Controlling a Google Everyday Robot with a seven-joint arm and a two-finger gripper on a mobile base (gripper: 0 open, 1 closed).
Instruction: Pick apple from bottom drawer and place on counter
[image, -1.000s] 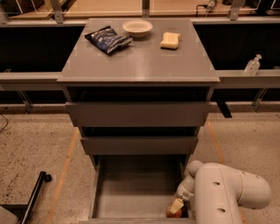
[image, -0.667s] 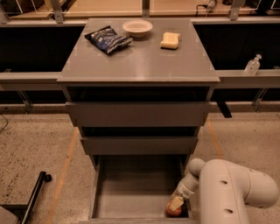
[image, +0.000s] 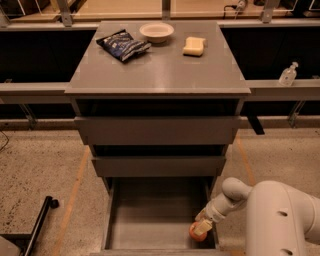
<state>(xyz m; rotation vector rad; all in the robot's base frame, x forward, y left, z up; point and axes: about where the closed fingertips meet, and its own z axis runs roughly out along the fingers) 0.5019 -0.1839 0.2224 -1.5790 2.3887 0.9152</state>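
The bottom drawer (image: 150, 220) is pulled open at the foot of the grey cabinet. The apple (image: 196, 234), small and reddish-orange, is held above its front right corner. My gripper (image: 202, 227) reaches down over that corner on the white arm (image: 280, 215) and holds the apple, partly covering it. The counter (image: 160, 70) is the flat grey cabinet top above.
On the counter are a dark snack bag (image: 122, 45), a white bowl (image: 156, 31) and a pale yellow sponge (image: 194, 46). Two shallower drawers (image: 157, 131) stick out above the open one. A clear bottle (image: 288, 75) stands on the right ledge. A black pole (image: 37, 225) lies on the floor at left.
The arm has shifted slightly and the gripper has risen, holding the apple above the drawer's front right corner. The apple has been lifted slightly.
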